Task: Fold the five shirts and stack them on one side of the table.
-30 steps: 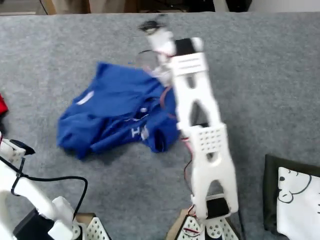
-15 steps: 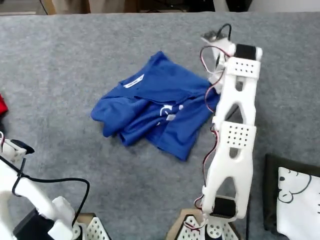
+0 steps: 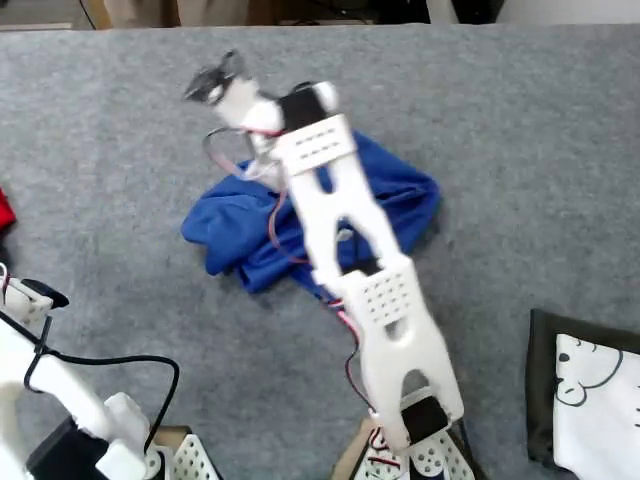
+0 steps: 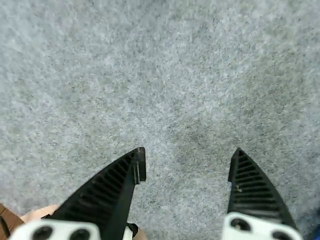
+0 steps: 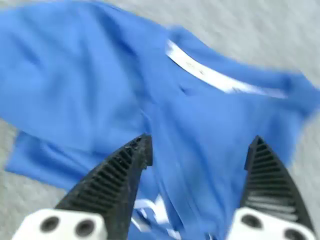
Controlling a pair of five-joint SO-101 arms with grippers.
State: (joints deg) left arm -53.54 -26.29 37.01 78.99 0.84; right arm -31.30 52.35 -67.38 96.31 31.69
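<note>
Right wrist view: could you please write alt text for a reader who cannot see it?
A crumpled blue shirt lies on the grey table, its white neck label facing up. The right arm's two black jaws stand open above it, holding nothing.

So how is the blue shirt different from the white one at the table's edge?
The blue shirt lies crumpled in a heap mid-table, while the white shirt lies flat by the right edge. The blue shirt sits straight on the grey table, the white shirt on a dark cloth. The right arm hangs over the blue shirt, and nothing is over the white shirt. Both lie on the same table.
</note>
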